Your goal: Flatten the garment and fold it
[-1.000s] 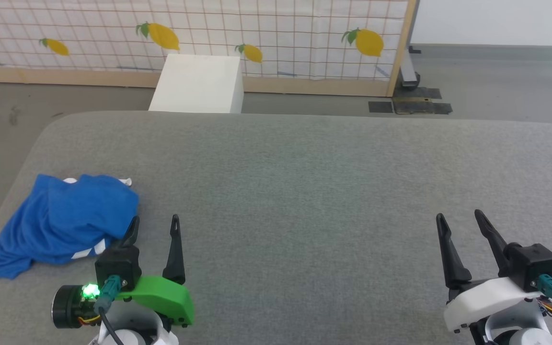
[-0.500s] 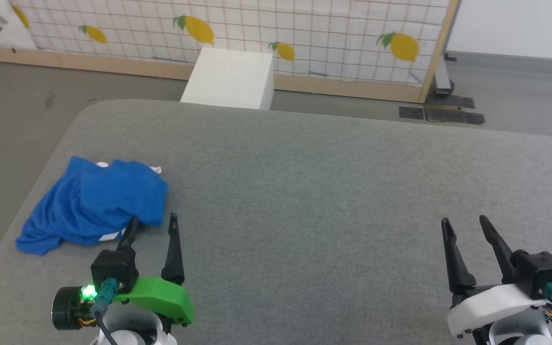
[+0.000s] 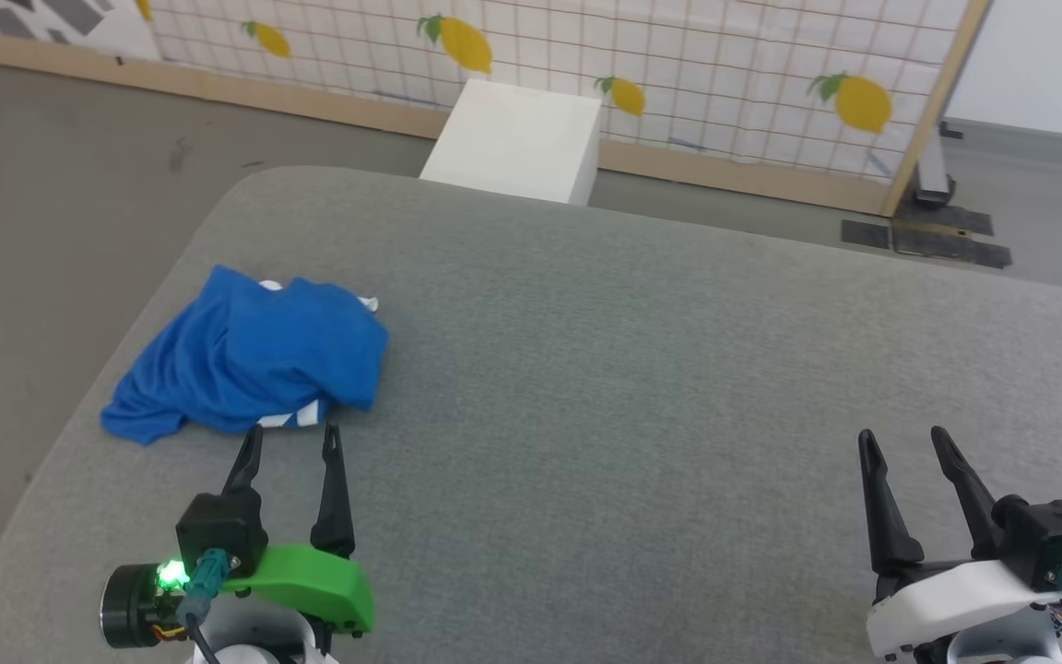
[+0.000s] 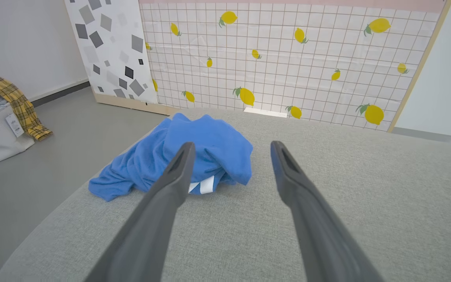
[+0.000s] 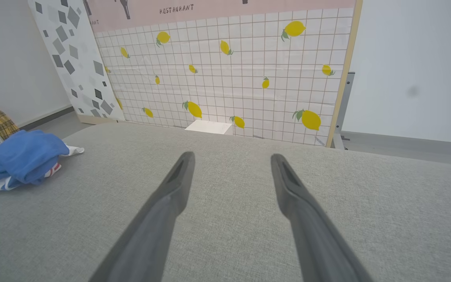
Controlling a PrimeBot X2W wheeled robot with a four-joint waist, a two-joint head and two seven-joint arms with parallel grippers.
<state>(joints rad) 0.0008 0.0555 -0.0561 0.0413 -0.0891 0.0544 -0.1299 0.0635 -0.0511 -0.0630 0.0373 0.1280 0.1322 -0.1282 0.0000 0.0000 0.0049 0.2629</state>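
Note:
The garment (image 3: 250, 355) is a royal-blue T-shirt lying crumpled in a heap near the left edge of the grey padded table (image 3: 632, 369), with bits of white trim showing at its far and near sides. My left gripper (image 3: 291, 441) is open just short of the heap's near edge, touching nothing. In the left wrist view the garment (image 4: 194, 152) lies straight ahead beyond the left gripper (image 4: 229, 147). My right gripper (image 3: 904, 441) stands open at the lower right, far from the heap. The right wrist view shows the garment (image 5: 22, 160) at far left and the right gripper (image 5: 231, 158) over bare fabric.
A white box (image 3: 517, 138) stands on the floor behind the table, before a lemon-print screen (image 3: 678, 65). The table's rounded left corner (image 3: 218, 198) drops to grey floor. A grey bag with a yellow plaid cloth (image 4: 10, 102) sits on the floor at left.
My whole body has turned left, so the scene in the head view has shifted right. The left gripper's tips now sit just short of the heap instead of overlapping it. Both grippers stay open.

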